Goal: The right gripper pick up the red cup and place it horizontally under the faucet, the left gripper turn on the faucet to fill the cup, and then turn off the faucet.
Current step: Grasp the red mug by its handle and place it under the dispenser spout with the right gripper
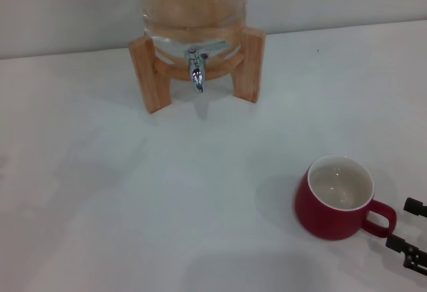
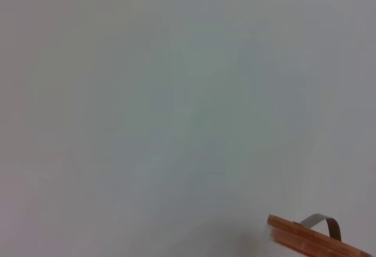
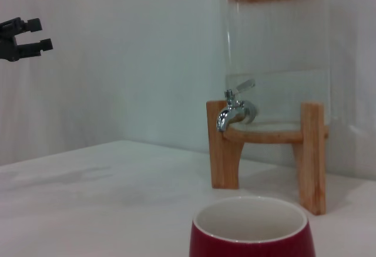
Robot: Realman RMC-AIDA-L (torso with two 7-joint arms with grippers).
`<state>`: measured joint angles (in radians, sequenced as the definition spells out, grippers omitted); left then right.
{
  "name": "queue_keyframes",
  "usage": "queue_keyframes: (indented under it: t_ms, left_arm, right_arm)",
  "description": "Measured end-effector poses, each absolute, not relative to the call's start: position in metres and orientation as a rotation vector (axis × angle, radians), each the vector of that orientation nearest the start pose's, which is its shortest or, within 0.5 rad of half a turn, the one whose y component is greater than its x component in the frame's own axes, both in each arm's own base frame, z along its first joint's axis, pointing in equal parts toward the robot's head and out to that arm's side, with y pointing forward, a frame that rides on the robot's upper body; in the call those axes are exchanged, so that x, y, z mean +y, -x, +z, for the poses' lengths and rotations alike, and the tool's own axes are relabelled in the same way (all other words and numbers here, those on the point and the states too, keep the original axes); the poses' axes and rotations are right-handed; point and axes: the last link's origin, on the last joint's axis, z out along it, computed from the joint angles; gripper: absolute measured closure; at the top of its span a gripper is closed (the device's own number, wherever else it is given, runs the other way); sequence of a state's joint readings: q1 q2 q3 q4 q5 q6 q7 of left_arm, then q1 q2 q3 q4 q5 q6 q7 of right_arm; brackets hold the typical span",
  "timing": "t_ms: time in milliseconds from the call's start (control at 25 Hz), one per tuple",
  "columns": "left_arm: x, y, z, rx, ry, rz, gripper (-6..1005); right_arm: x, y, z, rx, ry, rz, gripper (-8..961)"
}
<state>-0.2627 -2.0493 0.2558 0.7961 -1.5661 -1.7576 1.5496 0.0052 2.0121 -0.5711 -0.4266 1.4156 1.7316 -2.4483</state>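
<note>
Upright, red cup (image 1: 339,201) apparently empty

You see a dark-red cup (image 1: 337,202) with a white inside, a shiny chrome faucet (image 1: 196,72), a light wooden stand (image 1: 250,62), and a white table (image 1: 133,205).

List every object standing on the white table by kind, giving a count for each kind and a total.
Red cup: 1
Glass jar with chrome faucet: 1
Wooden stand: 1
Total: 3
</note>
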Motion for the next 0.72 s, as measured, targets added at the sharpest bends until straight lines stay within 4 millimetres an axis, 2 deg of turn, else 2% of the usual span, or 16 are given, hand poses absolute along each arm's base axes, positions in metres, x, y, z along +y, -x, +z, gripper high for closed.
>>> queue_keyframes:
  t_ms: [480,720]
  left_arm:
    - [0.263,0.326,0.146,-0.773,1.914,-1.271,126]
    - [0.263,0.326,0.146,-0.769,1.911,-1.274,126]
  right_arm:
    - [0.167,-0.386,0.018,0.501,2.253,0.689,259]
    - [0.169,-0.387,0.016,0.499,2.256,0.677,260]
